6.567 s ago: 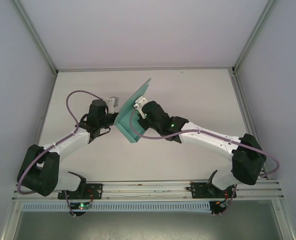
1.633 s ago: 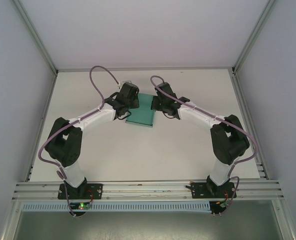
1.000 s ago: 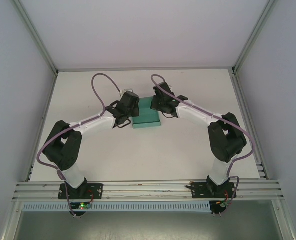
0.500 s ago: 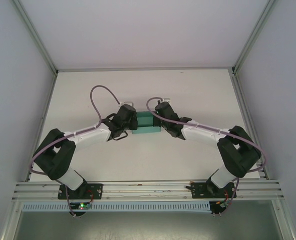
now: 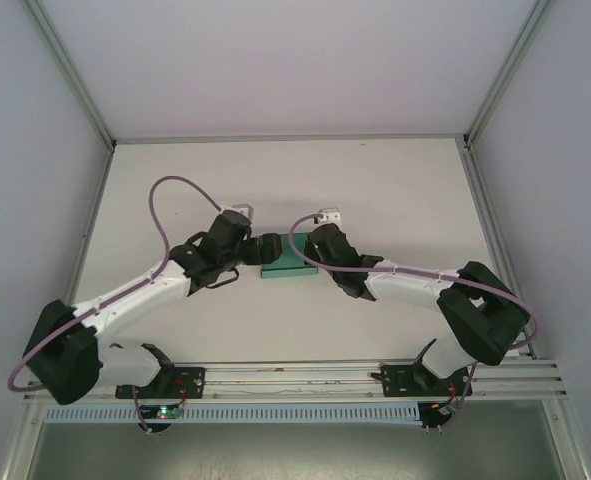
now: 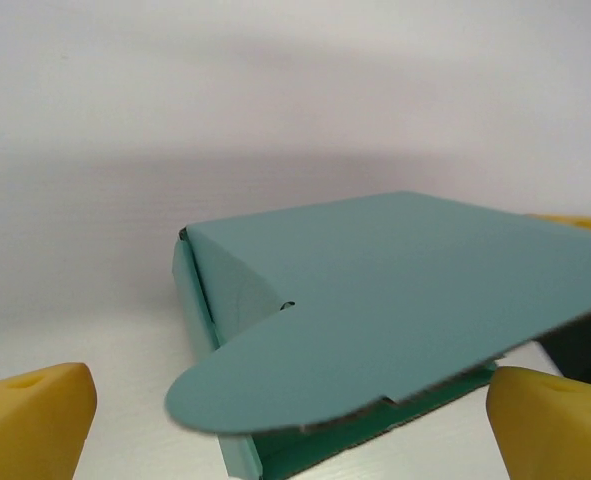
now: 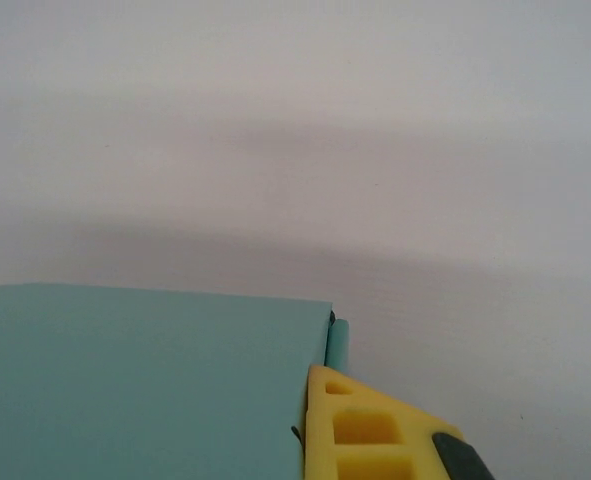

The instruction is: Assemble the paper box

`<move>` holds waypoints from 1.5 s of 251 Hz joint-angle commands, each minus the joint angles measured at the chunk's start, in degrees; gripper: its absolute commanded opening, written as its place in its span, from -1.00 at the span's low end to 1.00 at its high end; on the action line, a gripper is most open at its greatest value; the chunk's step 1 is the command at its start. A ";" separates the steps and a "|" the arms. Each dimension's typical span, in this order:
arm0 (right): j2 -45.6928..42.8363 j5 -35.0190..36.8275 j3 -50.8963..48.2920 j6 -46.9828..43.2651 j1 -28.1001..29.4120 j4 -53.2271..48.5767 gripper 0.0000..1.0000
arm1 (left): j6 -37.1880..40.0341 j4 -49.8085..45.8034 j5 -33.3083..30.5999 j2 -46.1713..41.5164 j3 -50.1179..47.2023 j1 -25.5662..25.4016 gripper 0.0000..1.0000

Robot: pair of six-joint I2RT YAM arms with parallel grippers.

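The left gripper (image 5: 254,250) has its yellow fingers (image 6: 35,420) spread wide apart, just off the left end of the paper box (image 5: 283,260). The box lies mid-table (image 5: 395,190) with a rounded flap (image 6: 275,385) sticking out. At its right end the right gripper (image 5: 312,250) is closed, one finger against the box's edge; I cannot tell if it pinches card.

From above, both ends of the paper box (image 5: 285,262) are tucked under the wrists, so the fingertips of the left gripper (image 5: 260,252) and right gripper (image 5: 309,256) are hidden. The left wrist cam chops both yellow fingers (image 6: 35,415) at the bottom edge. On the right wrist cam the box runs off the left and bottom, and I can't tell if that gripper is actually pinching card.
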 commanded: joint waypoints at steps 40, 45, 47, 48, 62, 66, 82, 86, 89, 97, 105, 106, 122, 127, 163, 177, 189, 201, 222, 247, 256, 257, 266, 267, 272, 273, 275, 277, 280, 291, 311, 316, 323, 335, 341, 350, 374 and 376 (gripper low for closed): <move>-0.10 1.32 -7.27 -3.65 2.74 7.42 -0.86 | -7.83 -12.48 -9.12 -3.85 4.91 1.39 1.00; -0.23 1.56 -7.96 -3.94 2.98 8.78 -0.85 | -8.31 -12.46 -8.93 -3.47 5.20 1.96 1.00; -0.26 1.66 -8.24 -3.98 3.03 9.23 -0.85 | -8.47 -12.41 -8.69 -3.34 5.31 2.19 1.00; -0.28 1.69 -8.43 -3.99 3.08 9.49 -0.85 | -8.55 -12.31 -8.53 -3.28 5.35 2.30 1.00; -0.30 0.96 -10.26 -5.36 3.51 12.77 -0.85 | -9.71 -11.25 -5.92 -1.77 5.81 4.24 1.00; -0.27 0.98 -10.65 -5.88 3.71 13.53 -0.85 | -10.00 -10.85 -5.16 -1.22 5.89 4.87 1.00; 0.45 1.81 -11.44 -6.56 4.53 14.44 -0.84 | -10.07 -8.11 -1.20 1.16 5.89 6.77 0.99; 0.76 1.89 -11.39 -6.74 4.70 14.30 -0.84 | -10.21 -7.46 -0.40 1.80 5.75 7.16 1.00; 0.95 1.89 -11.37 -6.81 4.76 14.03 -0.84 | -10.42 -7.02 0.07 2.27 5.74 7.50 1.00; 1.35 2.24 -11.12 -6.63 5.06 13.14 -0.82 | -10.49 -5.35 1.37 3.73 5.50 7.85 1.00; 1.81 2.29 -10.94 -6.77 5.36 12.78 -0.82 | -10.30 -3.15 2.53 5.13 4.94 7.99 1.00; 1.90 2.31 -10.97 -6.79 5.43 12.76 -0.82 | -10.30 -2.89 2.66 5.31 4.85 7.80 1.00; 2.53 3.40 -11.16 -6.35 6.09 12.66 -0.79 | -11.18 0.87 4.71 8.36 3.52 8.10 1.00; 2.61 3.57 -11.34 -6.10 6.20 12.70 -0.79 | -11.33 1.83 5.80 9.43 3.29 8.12 0.99; 2.78 3.55 -12.04 -5.17 6.78 12.55 -0.70 | -12.97 5.40 11.59 14.67 1.18 8.25 0.89; 2.35 5.09 -12.76 -4.79 7.45 12.55 -0.68 | -13.84 7.23 12.61 14.96 -1.05 8.28 0.83; 1.96 5.06 -13.21 -5.21 7.76 12.56 -0.66 | -14.40 8.01 12.40 14.64 -2.77 8.30 0.80; 1.44 5.25 -13.55 -4.99 8.08 11.99 -0.62 | -14.78 9.06 12.48 14.04 -4.49 8.28 0.78; 0.72 4.65 -14.45 -5.35 8.74 11.48 -0.51 | -14.66 10.81 12.42 13.33 -6.66 8.22 0.68; -1.33 4.87 -15.49 -4.85 8.97 9.03 -0.46 | -13.65 11.63 12.48 13.94 -7.69 8.21 0.53; -2.63 4.54 -16.01 -4.98 8.95 8.43 -0.38 | -13.60 12.43 12.76 14.30 -8.12 8.22 0.50; -2.74 4.45 -16.05 -5.02 8.94 8.39 -0.36 | -13.62 12.46 12.78 14.38 -8.22 8.22 0.50; -4.42 3.75 -16.43 -5.44 9.01 7.47 -0.17 | -13.67 13.27 13.26 14.79 -8.79 8.25 0.44; -4.60 3.70 -16.48 -5.46 9.01 7.34 -0.15 | -13.70 13.41 13.30 14.80 -8.91 8.18 0.44; -5.89 3.49 -16.74 -5.56 8.98 6.62 -0.04 | -13.75 13.99 13.50 15.02 -9.23 8.21 0.40; -6.13 3.44 -16.73 -5.57 8.95 6.52 -0.03 | -13.79 14.07 13.59 15.04 -9.35 8.21 0.39; -6.57 3.36 -16.83 -5.62 9.00 6.25 0.00 | -13.81 14.35 13.75 15.10 -9.53 8.21 0.38; -7.00 3.25 -16.87 -5.72 8.99 5.96 0.02 | -13.89 14.69 13.82 15.21 -9.68 8.21 0.37; -7.65 2.94 -17.03 -5.87 8.88 5.45 0.06 | -13.88 15.08 13.92 15.26 -9.98 8.22 0.36; -10.12 2.22 -17.18 -6.44 8.76 3.11 0.21 | -13.88 16.46 14.63 15.80 -10.71 8.16 0.34; -14.61 0.90 -18.64 -7.62 8.24 -0.08 0.50 | -13.62 17.99 15.33 16.99 -11.40 8.00 0.31; -15.71 0.27 -18.96 -8.19 8.02 -1.02 0.56 | -13.56 18.33 15.38 17.30 -11.55 8.21 0.30; -17.31 -0.17 -19.36 -8.22 7.83 -2.60 0.67 | -13.42 18.68 15.36 17.73 -11.67 8.20 0.30; -19.83 -1.92 -19.99 -8.56 7.40 -4.72 0.73 | -13.41 18.94 15.19 18.31 -11.71 8.26 0.28; -21.24 -2.60 -20.20 -8.54 7.12 -6.09 0.78 | -13.39 19.11 15.22 18.59 -11.79 8.11 0.26; -23.26 -3.42 -20.63 -8.01 6.77 -8.07 0.90 | -13.39 19.53 15.31 18.93 -11.93 8.20 0.24; -28.67 -5.78 -21.58 -6.57 4.91 -11.08 0.97 | -12.93 21.07 15.27 19.86 -12.27 8.29 0.18; -29.08 -6.22 -21.73 -6.50 4.69 -11.07 0.97 | -12.85 21.13 15.23 19.96 -12.24 8.23 0.19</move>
